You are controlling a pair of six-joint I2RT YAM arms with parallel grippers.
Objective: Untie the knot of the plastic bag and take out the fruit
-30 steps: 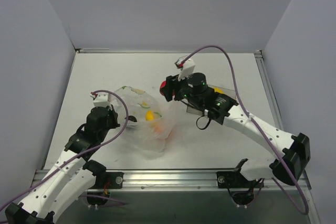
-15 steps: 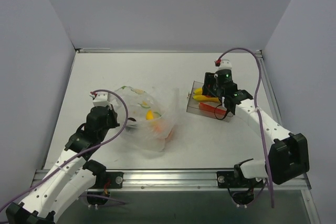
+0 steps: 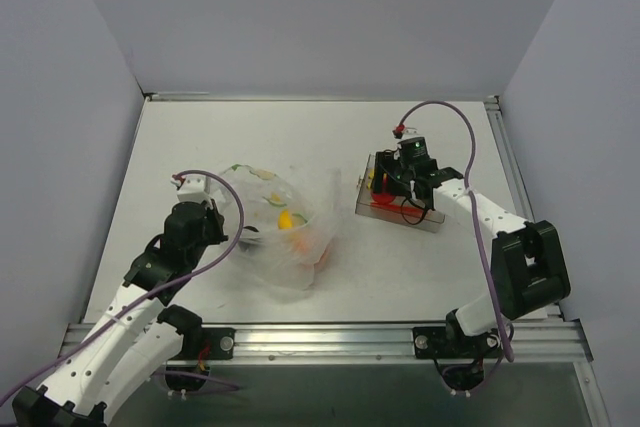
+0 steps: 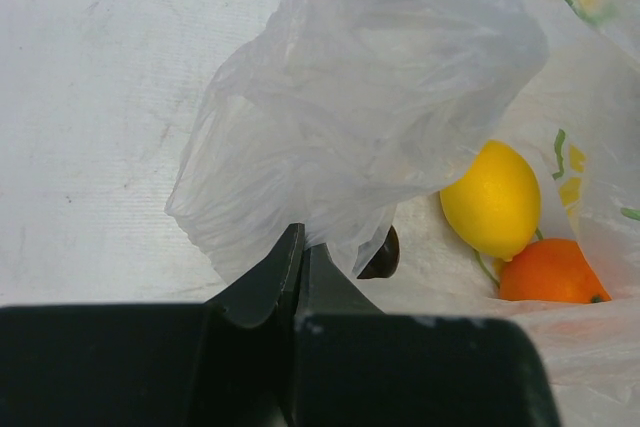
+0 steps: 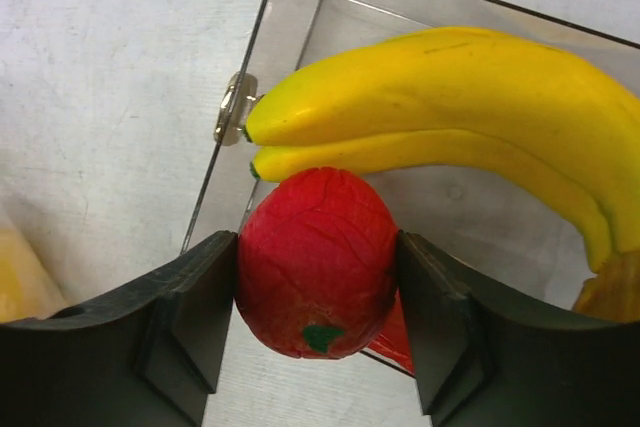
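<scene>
The plastic bag (image 3: pixel 285 222) (image 3: pixel 243 230) lies crumpled left of centre, and my left gripper is shut on a fold of its thin film (image 4: pixel 330 147). Inside it lie a yellow fruit (image 4: pixel 492 197), an orange one (image 4: pixel 548 272) and a dark ball (image 4: pixel 381 255). The knot does not show in any view. My right gripper (image 5: pixel 318 277) is opening around a red fruit (image 5: pixel 315 262), just above the near-left corner of the clear box (image 5: pixel 300 17). In that box are two yellow bananas (image 5: pixel 450 107) and a red piece (image 5: pixel 400 342).
The clear rigid box (image 3: pixel 425 219) stands right of centre, with a metal clasp (image 5: pixel 233 120) on its left wall. Grey walls close the table on three sides. A purple cable (image 3: pixel 440 112) loops above the right arm.
The right arm has carried the red fruit away from the bag, swung right and lowered over the clear box. The left gripper and bag have stayed put.
</scene>
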